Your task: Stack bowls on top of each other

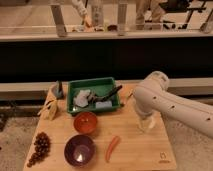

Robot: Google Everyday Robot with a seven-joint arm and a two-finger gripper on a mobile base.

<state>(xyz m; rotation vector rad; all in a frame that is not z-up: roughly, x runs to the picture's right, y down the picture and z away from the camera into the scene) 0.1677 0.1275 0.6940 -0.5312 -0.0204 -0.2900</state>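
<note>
Two bowls rest apart on the wooden tabletop [145,152]. The glossy orange-red bowl [86,121] stands just in front of the green tray, and the larger purple bowl [79,149] sits nearer the front edge, slightly left of it. My gripper [144,120] hangs at the lower end of the white arm [155,95] on the right side, well right of both bowls, high above the table, in front of a small clear cup in the view. It is open and holds nothing that shows. The arm hides most of the gripper.
A green tray [92,81] with utensils and pale items stands at the back. An orange carrot-like piece [113,148] lies right of the purple bowl. Dark grapes [40,147] lie front left. A wooden item [50,107] and a dark bottle [59,90] stand back left.
</note>
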